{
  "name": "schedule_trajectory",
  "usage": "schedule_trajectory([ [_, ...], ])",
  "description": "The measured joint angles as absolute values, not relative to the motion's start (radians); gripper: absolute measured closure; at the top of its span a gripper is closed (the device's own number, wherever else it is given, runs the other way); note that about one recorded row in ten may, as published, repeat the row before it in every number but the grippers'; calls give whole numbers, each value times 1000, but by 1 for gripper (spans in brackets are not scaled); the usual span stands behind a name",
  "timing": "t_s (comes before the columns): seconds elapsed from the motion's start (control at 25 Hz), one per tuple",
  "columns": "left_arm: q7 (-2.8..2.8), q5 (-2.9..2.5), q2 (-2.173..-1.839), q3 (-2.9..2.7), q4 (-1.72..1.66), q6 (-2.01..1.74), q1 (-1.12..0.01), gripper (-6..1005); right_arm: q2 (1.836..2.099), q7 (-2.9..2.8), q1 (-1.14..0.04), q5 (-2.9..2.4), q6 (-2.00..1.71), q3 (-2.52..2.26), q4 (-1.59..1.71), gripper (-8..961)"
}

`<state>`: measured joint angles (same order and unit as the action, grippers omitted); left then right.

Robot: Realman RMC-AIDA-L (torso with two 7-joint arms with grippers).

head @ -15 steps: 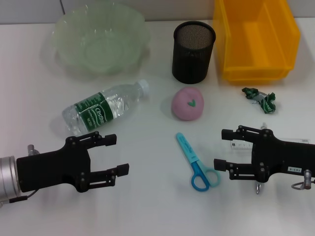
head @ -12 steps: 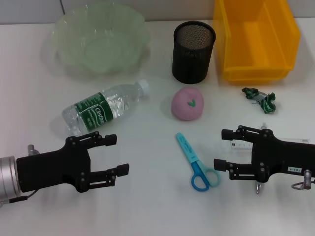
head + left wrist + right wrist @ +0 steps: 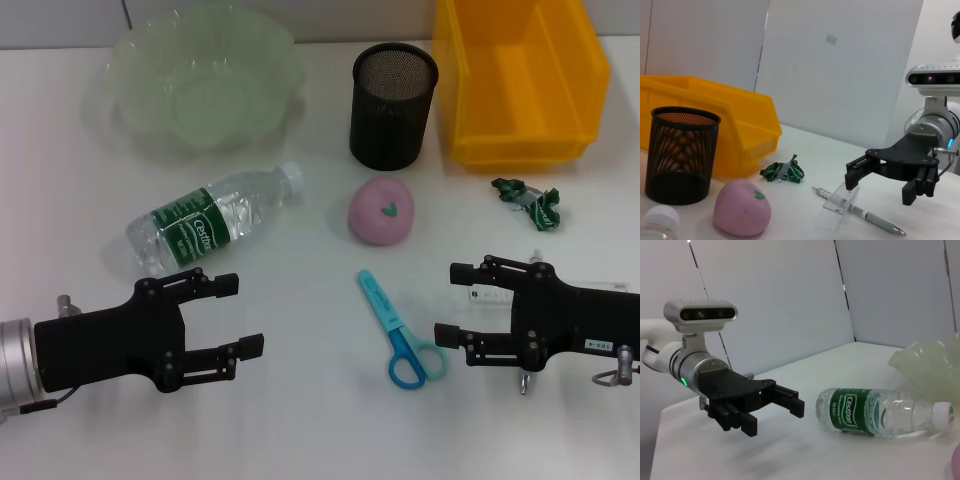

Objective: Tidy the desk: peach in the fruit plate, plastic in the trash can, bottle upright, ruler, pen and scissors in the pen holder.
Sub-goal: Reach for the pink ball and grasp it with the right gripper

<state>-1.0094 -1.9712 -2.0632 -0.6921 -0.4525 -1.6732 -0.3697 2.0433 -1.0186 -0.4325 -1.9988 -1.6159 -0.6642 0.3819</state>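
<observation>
Both grippers hover low over the desk (image 3: 300, 420), fingers wide: left gripper (image 3: 232, 315) lower left beside the lying bottle (image 3: 213, 219), right gripper (image 3: 452, 303) lower right above pen (image 3: 858, 210) and ruler (image 3: 840, 201). Peach (image 3: 380, 211) centre, scissors (image 3: 399, 327) below it.

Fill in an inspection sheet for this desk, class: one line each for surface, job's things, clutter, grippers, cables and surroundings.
Surface: white table, no spills seen.
Job's things: bottle lying on its side; peach on the table before the pen holder; scissors flat on the table; pen and clear ruler lying crossed under the right gripper; plastic crumpled near the yellow bin; fruit plate holds nothing.
Clutter: nothing seen.
Grippers: left gripper open, near the bottle, holding nothing; right gripper open, beside the scissors, holding nothing.
Cables: a short one at each gripper's wrist.
Surroundings: pale wall panels behind the table.
</observation>
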Motion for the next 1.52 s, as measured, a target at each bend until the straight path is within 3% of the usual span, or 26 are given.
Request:
schedule_trajectory([
  [1.52,-1009,-1971,-2065,-692,-451,-1675,-370,198,2042,-1026,-433,-1997,-1629,-661,386,118],
])
